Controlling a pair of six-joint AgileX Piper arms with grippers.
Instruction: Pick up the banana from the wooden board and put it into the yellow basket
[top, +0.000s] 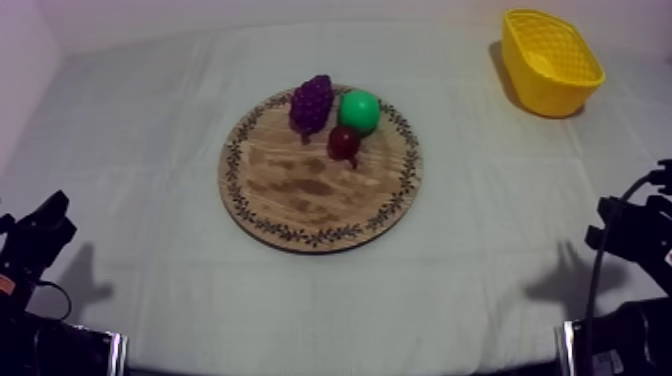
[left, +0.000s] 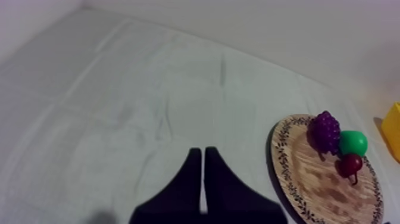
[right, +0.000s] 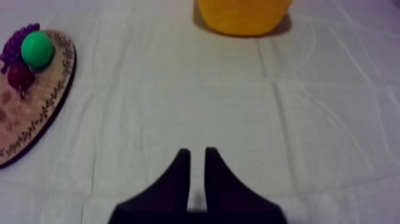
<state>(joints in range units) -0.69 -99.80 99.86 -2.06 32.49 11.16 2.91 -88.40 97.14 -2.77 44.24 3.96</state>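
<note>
Pressed together into a narrow wedge, the left end effector (left: 202, 152) hangs over the cloth-covered surface (top: 150, 200), well off the near left of the round wooden board with a patterned rim (top: 300, 200). The right end effector (right: 196, 152), likewise closed with nothing between its fingers, sits off the board's near right. At the board's far side cluster a purple bunch of toy grapes (top: 312, 102), a round green toy fruit (top: 359, 110) and a small red fruit (top: 344, 142); none is a banana. The yellow lattice-walled basket (top: 545, 95) stands well beyond the board's far right, and whether a banana lies inside I cannot tell. I judge no pick is under way; the next move calls for locating the banana.
</note>
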